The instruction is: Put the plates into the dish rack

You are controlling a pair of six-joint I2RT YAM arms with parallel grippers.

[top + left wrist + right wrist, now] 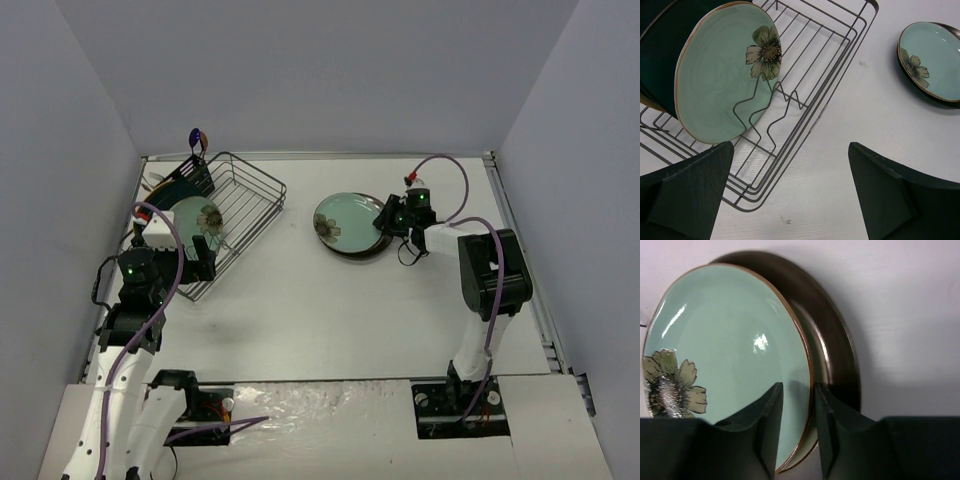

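Green-glazed and flowered, the top plate (730, 355) lies on a dark plate (836, 340) on the counter (330, 310), right of the dish rack (245, 195). My right pincer (797, 390) straddles its rim; whether it grips, I cannot tell. My left pincer (791, 147) gapes beside the rack, where a second flowered plate (720, 75) stands on edge.

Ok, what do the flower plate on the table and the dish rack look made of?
Flower plate: likely glazed ceramic, glossy, judging by bright highlights on its pale green face. Dish rack: thin metal wire, seemingly with a dark matte coating; no shine shows.
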